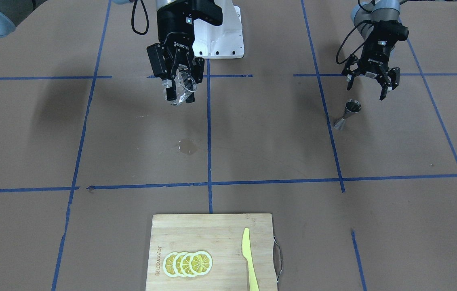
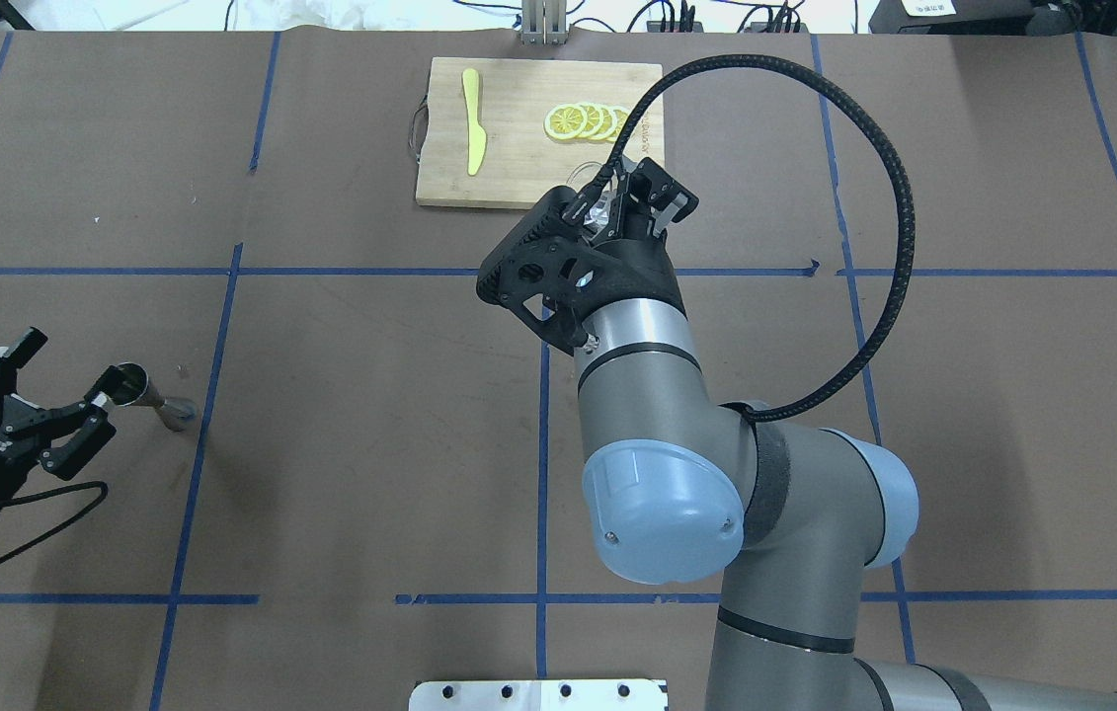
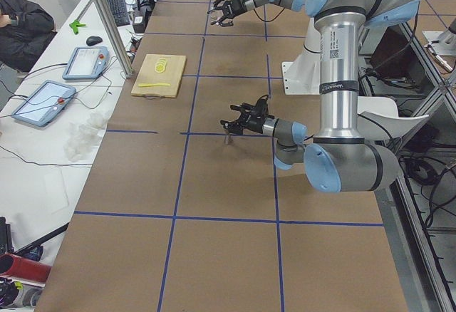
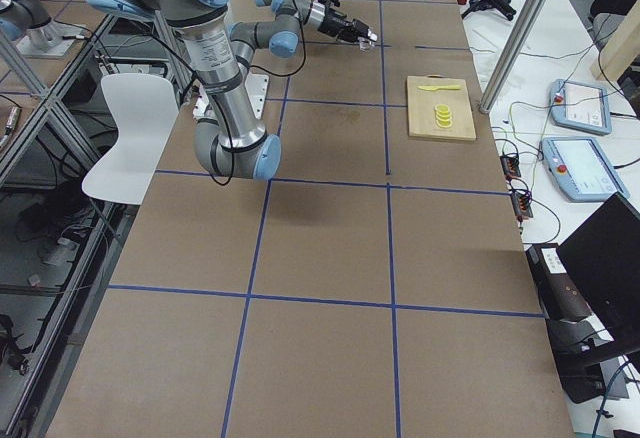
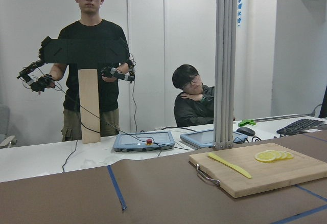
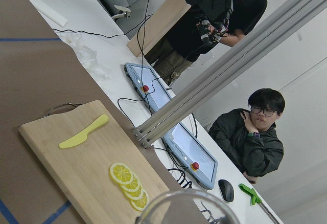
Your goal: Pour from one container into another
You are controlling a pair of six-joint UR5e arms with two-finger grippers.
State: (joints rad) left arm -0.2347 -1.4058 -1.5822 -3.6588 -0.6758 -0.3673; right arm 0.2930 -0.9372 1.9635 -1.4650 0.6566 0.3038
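Note:
A small clear glass cup (image 1: 182, 86) hangs tilted above the table, and my right gripper (image 1: 179, 97) is shut on it. In the right wrist view its rim (image 6: 189, 207) fills the bottom edge. In the overhead view the cup (image 2: 601, 208) is mostly hidden between the right fingers. The silver hourglass jigger (image 1: 347, 114) stands upright on the brown table, far to one side of the cup. My left gripper (image 1: 367, 92) hovers open just behind and above the jigger, touching nothing. From overhead the jigger (image 2: 149, 391) sits right beside one finger of the left gripper (image 2: 72, 361).
A bamboo cutting board (image 1: 212, 230) at the operators' edge carries a yellow plastic knife (image 1: 249, 258) and several lemon slices (image 1: 188, 263). A small wet patch (image 1: 188, 146) marks the table's middle. The white robot base (image 1: 222, 36) stands behind. People and tablets (image 5: 143, 141) are beyond the table.

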